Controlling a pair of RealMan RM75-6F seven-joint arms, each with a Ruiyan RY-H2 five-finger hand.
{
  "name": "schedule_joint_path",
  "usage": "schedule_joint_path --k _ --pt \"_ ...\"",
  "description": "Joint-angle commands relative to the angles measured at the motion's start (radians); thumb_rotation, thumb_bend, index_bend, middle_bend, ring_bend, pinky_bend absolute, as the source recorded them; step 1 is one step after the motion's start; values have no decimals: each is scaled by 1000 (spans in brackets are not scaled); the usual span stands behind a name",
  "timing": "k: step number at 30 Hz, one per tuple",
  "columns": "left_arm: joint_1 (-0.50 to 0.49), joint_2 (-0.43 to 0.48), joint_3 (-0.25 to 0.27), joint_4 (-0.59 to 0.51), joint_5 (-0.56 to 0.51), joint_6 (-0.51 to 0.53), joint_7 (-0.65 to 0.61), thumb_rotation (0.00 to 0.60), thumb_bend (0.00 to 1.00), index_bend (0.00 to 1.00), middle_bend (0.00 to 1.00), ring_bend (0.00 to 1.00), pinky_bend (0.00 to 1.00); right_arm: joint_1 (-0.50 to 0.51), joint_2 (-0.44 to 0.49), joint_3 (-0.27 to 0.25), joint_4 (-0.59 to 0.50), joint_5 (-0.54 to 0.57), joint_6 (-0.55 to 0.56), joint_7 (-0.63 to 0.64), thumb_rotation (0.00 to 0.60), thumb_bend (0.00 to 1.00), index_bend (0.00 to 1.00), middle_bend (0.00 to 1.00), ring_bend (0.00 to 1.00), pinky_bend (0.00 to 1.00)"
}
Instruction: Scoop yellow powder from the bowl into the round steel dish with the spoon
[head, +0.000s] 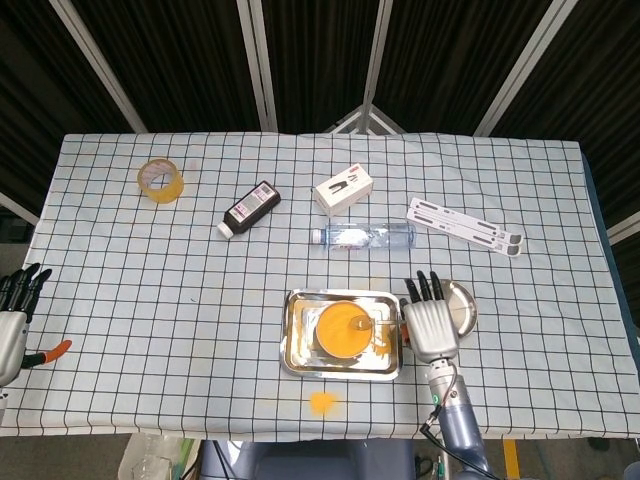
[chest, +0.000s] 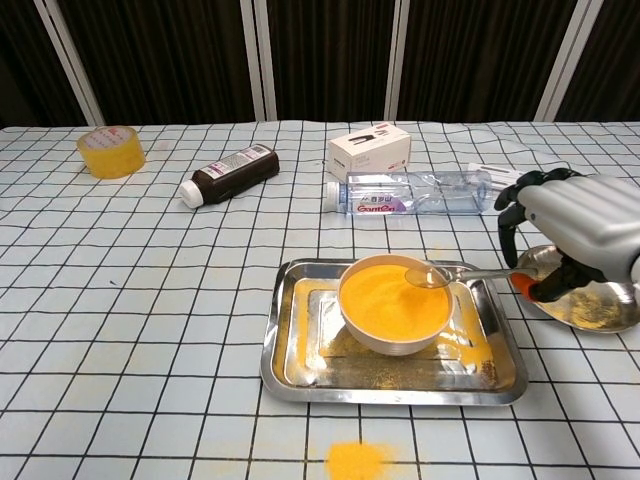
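my biggest worry from here is the tray (chest: 505, 372), because the bowl (chest: 394, 332) sits loose in it and a push from the side could skate the bowl toward nine o'clock or tip it, dumping far more yellow powder (chest: 385, 295) than the small spill (chest: 357, 459) already lying at six o'clock on the cloth. next down is the right hand (chest: 578, 232), which pinches the spoon (chest: 450, 275) far out at the handle end, at three o'clock of the bowl; with that much lever a loaded spoon could roll in my grip and shed its load over the tray rim. the round steel dish (chest: 605, 307) lies just beyond the tray at three o'clock, partly hidden under that hand, so i judge i could clip its rim on the way over and slide it. the spoon's empty bowl hovers at the powder's two o'clock edge, so a shallow dip might lift nothing. the left hand (head: 14, 315) rests idle at nine o'clock with fingers apart, holding nothing.
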Motion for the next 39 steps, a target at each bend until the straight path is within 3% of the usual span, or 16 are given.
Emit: schedule_joint_path --k 1,16,23,28,39 --pt "0 1 0 -2 2 1 -3 600 0 0 0 0 0 17 -25 2 20 18 14 -34 600 472 600 188 0 0" --pt "-4 6 2 -9 0 -9 -12 600 0 0 0 0 0 34 -65 -36 -13 29 79 -98 600 472 598 187 0 0" --pt "-5 7 2 -10 -1 -10 -14 600 0 0 0 0 0 42 -81 -59 -28 22 100 -119 600 472 544 187 0 0" --pt "-5 7 0 -9 -3 -9 -15 600 0 0 0 0 0 50 -93 -63 -34 19 110 -124 600 472 405 186 0 0" --pt "-8 10 0 -10 -6 -14 -22 600 0 0 0 0 0 56 -90 -76 -30 32 122 -137 600 472 392 182 0 0"
